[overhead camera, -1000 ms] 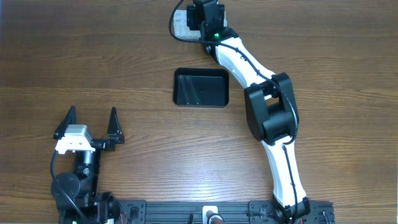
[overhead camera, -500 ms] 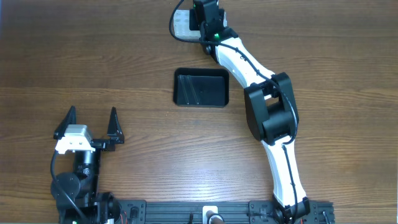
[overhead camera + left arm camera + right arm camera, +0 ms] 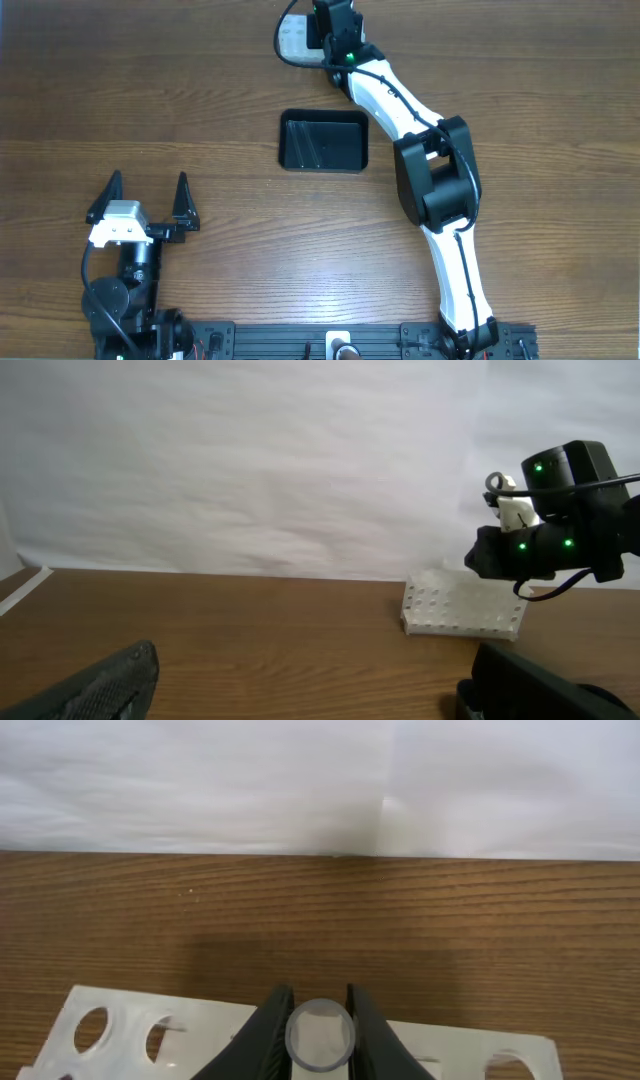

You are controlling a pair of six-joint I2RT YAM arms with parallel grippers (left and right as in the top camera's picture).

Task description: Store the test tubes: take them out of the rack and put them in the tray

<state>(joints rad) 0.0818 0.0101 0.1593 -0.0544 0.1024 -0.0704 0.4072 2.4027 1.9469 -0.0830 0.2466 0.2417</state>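
Test tube (image 3: 320, 1036), clear and seen from above as a round open mouth, is pinched between the two fingers of the right gripper (image 3: 315, 1008), which press on it from both sides.

From the left: the left gripper (image 3: 148, 180) is low over the table (image 3: 520, 100), near its own base. Its jaws are spread wide with nothing between them. The black tray (image 3: 283, 150) lies well ahead of these jaws and off to their right, far apart from them. Pale streaks show on its floor, and I cannot tell if they are tubes. The white rack (image 3: 295, 42) is farther ahead again, beyond the tray.

In the left wrist view the rack (image 3: 462, 605) stands on the table far in front of the open jaws, and the right gripper (image 3: 548, 538) is above its right end.

In the right wrist view the rack (image 3: 120, 1030) lies directly under the right jaws, with open holes on both sides of them. Whether the lower end of the tube is inside a hole, I cannot tell.
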